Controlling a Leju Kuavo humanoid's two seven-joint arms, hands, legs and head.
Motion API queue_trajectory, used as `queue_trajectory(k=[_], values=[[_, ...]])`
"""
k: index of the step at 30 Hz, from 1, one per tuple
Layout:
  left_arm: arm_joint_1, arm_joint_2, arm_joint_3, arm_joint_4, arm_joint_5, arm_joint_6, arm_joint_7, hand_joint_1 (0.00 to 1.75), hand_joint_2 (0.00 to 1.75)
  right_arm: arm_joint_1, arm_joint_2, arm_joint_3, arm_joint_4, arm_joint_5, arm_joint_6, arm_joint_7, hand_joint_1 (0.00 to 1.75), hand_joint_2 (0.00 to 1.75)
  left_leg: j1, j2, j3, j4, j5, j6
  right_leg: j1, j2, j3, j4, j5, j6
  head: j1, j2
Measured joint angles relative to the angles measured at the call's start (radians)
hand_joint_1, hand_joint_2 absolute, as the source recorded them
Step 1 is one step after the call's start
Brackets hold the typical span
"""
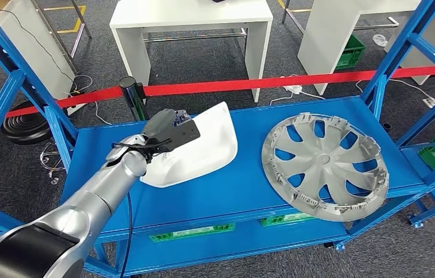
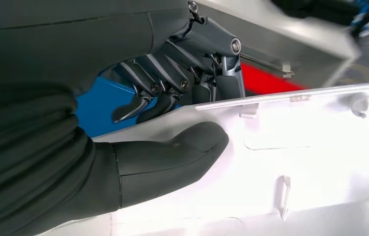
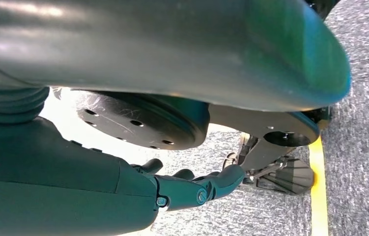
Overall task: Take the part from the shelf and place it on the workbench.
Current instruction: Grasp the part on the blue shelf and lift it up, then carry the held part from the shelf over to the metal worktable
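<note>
Progress looks early: your left hand (image 1: 171,128) grips the rim of the white moulded plastic part (image 1: 203,152), thumb inside and fingers (image 2: 165,91) over the edge, but the part sits at centre frame on the blue metal shelf (image 1: 249,194). Carrying and placing remain. No bench is identifiable. The right hand (image 3: 192,189) hangs with fingers loosely curled, holding nothing; the grip's firmness is unclear.

Left arm extended forward — left hand (image 1: 168,131) gripping, fingers (image 2: 172,96) opposite thumb (closed); right hand (image 3: 192,189) hanging.
</note>
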Motion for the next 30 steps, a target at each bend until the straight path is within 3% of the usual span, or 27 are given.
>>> queue_trajectory(k=[5, 8, 14, 18, 24, 28, 30], values=[[0.021, -0.005, 0.107, -0.102, 0.256, -0.139, -0.141, 1.75, 1.75, 0.006, 0.000, -0.024, 0.000, -0.025, -0.009, -0.003, 0.00, 0.00, 0.000, 0.000, 0.000, 0.000, 0.000, 0.000, 0.000, 0.000, 0.000, 0.000, 0.000, 0.000, 0.000, 0.000], [0.090, 0.001, 0.139, -0.277, 0.472, -0.217, -0.107, 1.75, 1.75, 0.008, 0.000, -0.047, 0.000, -0.048, -0.024, -0.002, 0.00, 0.00, 0.000, 0.001, 0.000, 0.000, -0.001, 0.000, 0.000, 0.001, 0.000, 0.000, 0.000, 0.000, 0.000, 0.000], [0.273, 0.073, 0.135, -0.651, 0.805, -0.202, -0.003, 1.75, 1.75, 0.016, 0.000, -0.085, 0.000, -0.064, -0.042, 0.016, 0.00, 0.00, 0.000, 0.002, 0.001, -0.001, -0.001, 0.001, 0.000, 0.001, 0.000, 0.000, -0.001, 0.000, 0.000, 0.000], [0.352, 0.112, 0.119, -0.783, 0.868, -0.212, 0.031, 1.75, 1.75, 0.017, 0.000, -0.097, 0.000, -0.061, -0.047, 0.026, 0.00, 0.00, 0.000, 0.001, 0.000, 0.000, -0.001, 0.001, 0.000, 0.000, 0.000, 0.000, -0.001, -0.001, 0.000, 0.000], [0.411, 0.135, 0.089, -0.873, 0.891, -0.262, 0.065, 1.75, 1.75, 0.018, 0.000, -0.106, 0.000, -0.059, -0.037, -0.001, 0.00, 0.00, -0.006, 0.001, -0.001, 0.004, -0.006, 0.008, -0.006, 0.000, 0.002, -0.003, 0.000, 0.005, 0.000, 0.000], [0.437, 0.144, 0.064, -0.919, 0.899, -0.306, 0.079, 1.75, 1.75, 0.018, 0.000, -0.112, 0.000, -0.060, -0.030, -0.016, 0.00, 0.00, -0.009, 0.001, 0.000, 0.006, -0.003, 0.020, -0.009, 0.000, 0.006, -0.007, 0.005, 0.017, 0.000, 0.000], [0.451, 0.147, 0.052, -0.948, 0.901, -0.320, 0.080, 1.75, 1.75, 0.018, 0.000, -0.113, 0.000, -0.059, -0.029, -0.019, 0.00, 0.00, -0.003, 0.006, 0.004, -0.008, 0.008, 0.030, -0.008, 0.000, 0.004, 0.002, -0.008, 0.022, 0.000, 0.000]])
